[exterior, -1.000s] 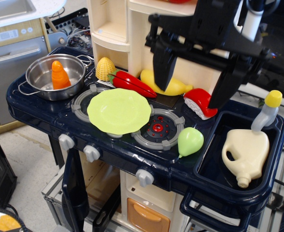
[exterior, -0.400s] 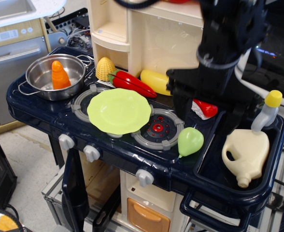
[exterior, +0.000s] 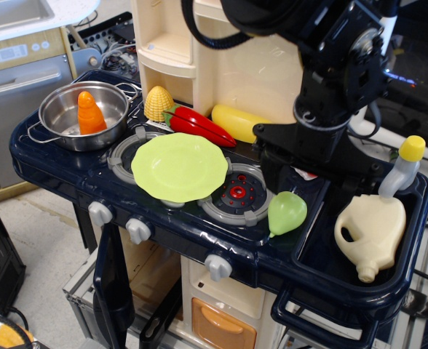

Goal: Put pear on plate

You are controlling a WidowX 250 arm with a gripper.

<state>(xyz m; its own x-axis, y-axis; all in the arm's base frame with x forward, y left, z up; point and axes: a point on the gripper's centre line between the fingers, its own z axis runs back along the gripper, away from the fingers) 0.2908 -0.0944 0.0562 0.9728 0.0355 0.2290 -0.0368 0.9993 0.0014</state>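
The light green pear [exterior: 285,212] lies on the dark blue toy stove top near its front edge, just right of the right burner, narrow tip pointing down-left. The round lime-green plate [exterior: 179,167] rests over the left burner, empty. My black gripper [exterior: 305,182] hangs just behind and above the pear, its jaws spread wide apart and holding nothing. It is not touching the pear. The arm hides the counter behind the pear.
A steel pot [exterior: 62,116] with an orange carrot [exterior: 90,113] stands at the back left. Corn [exterior: 158,103], a red pepper [exterior: 199,125] and a yellow banana-like toy [exterior: 234,118] lie behind the plate. A cream jug [exterior: 370,231] and a yellow-capped bottle [exterior: 402,167] sit in the right basin.
My gripper has come down and forward from high above the stove's back to just behind the pear, covering the red-and-white toy. The pear and plate have not moved.
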